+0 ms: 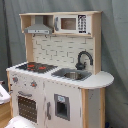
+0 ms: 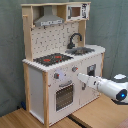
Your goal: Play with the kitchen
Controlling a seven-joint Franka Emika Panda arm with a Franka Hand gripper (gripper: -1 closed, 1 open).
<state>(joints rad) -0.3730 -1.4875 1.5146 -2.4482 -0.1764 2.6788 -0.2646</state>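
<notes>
The kitchen (image 1: 60, 95) (image 2: 37, 85) stands upright, white panels with pale wood edges, in both exterior views. On top lie the black-red hob (image 1: 35, 66) (image 2: 52, 59) and the grey sink (image 1: 74, 75) (image 2: 82, 50) with a black faucet (image 1: 82, 59) (image 2: 74, 39). The oven door (image 1: 27, 107) (image 2: 64, 95) is closed. My white arm reaches in from the second exterior view's right. Its gripper (image 2: 80, 76) is at the front panel, just right of the oven door's top and below a knob (image 2: 74, 69).
A range hood (image 1: 39, 29) (image 2: 49, 20) and a toy microwave (image 1: 70, 23) (image 2: 75, 11) sit above the tile-patterned back. A grey curtain (image 2: 112, 30) hangs behind. Wooden boards (image 2: 90, 115) lie under the arm.
</notes>
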